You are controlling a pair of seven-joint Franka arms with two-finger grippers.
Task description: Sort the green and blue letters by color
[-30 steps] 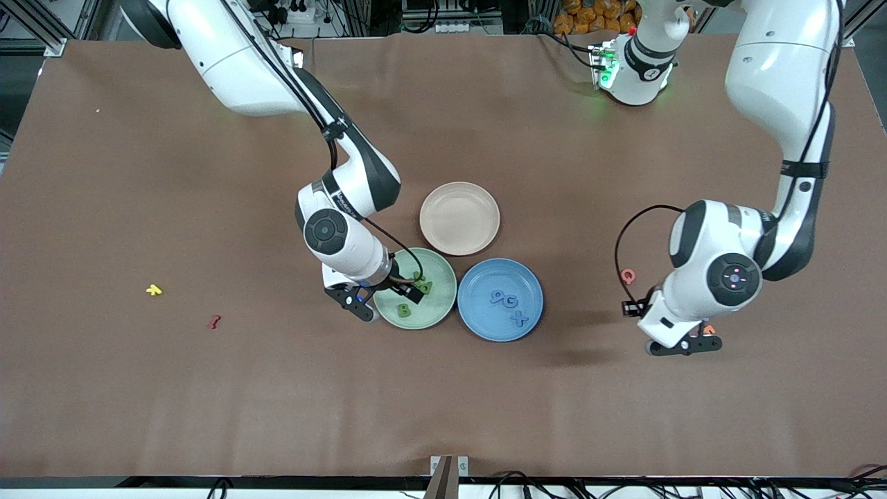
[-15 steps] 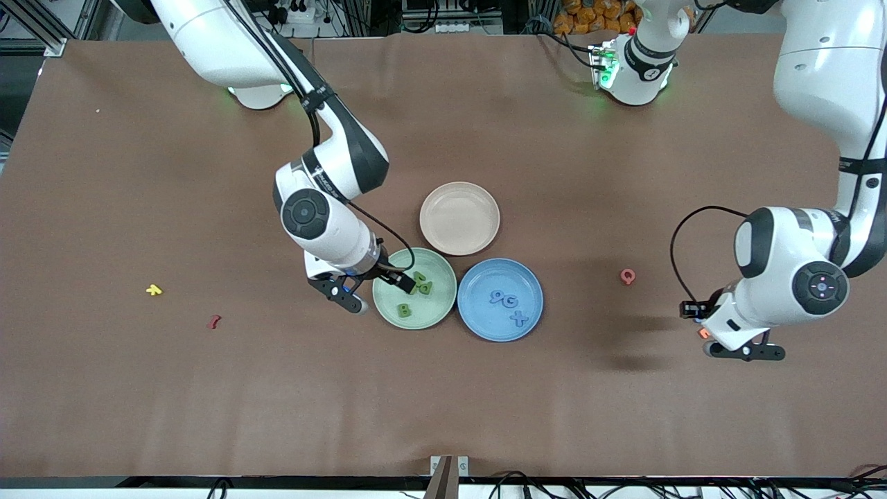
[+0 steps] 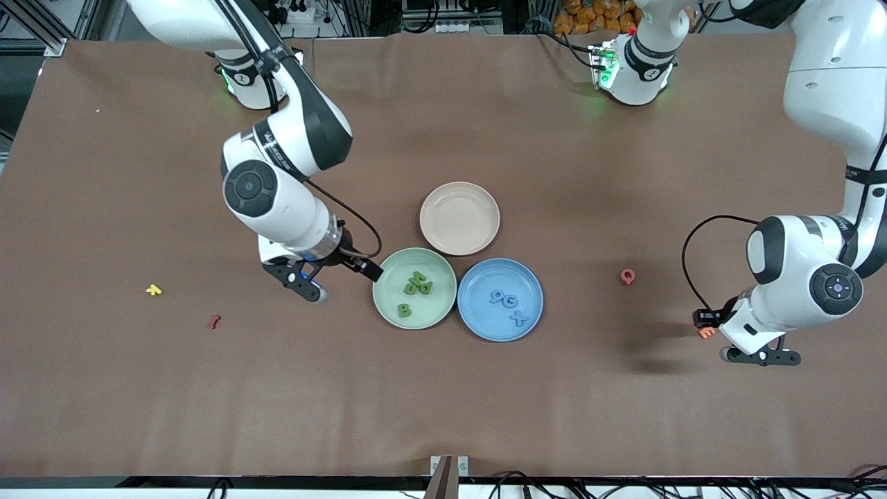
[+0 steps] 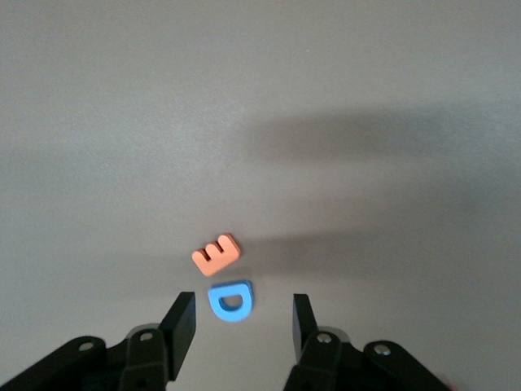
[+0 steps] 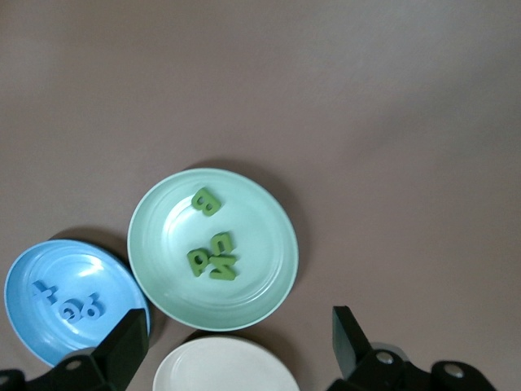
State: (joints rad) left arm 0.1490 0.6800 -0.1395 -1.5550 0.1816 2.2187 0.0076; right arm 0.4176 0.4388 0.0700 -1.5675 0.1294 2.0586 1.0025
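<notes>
Left claw (image 4: 236,322): up in the air above the surface (image 3: 443,388) toward the left arm's end, fingers (image 4: 181,322) partly spread and holding nothing.
Blue D (image 4: 231,300): lying flat on the surface directly under the left claw, framed between its two fingers in the left wrist view and not touched by them.
Orange E (image 3: 706,332): just beside the blue D on the surface, also under the left claw.
Pink Q (image 3: 628,276): alone on the surface, between the left claw and the blue plate.
Right claw (image 3: 305,283): in the air over bare surface just beside the green plate, on the side toward the right arm's end; fingers spread wide, nothing in them.
Green plate (image 3: 388,308): beside the right claw; holds four green letters, a B (image 3: 404,310) apart from a cluster of three (image 3: 418,284).
Blue plate (image 3: 530,319): touching the green plate, away from the right claw; holds three blue letters (image 3: 508,303).
Pale plate (image 3: 459,217): nothing in it, near both coloured plates.
Yellow piece (image 3: 154,290) and dark red piece (image 3: 214,321): on the surface toward the right arm's end, well apart from the right claw.
</notes>
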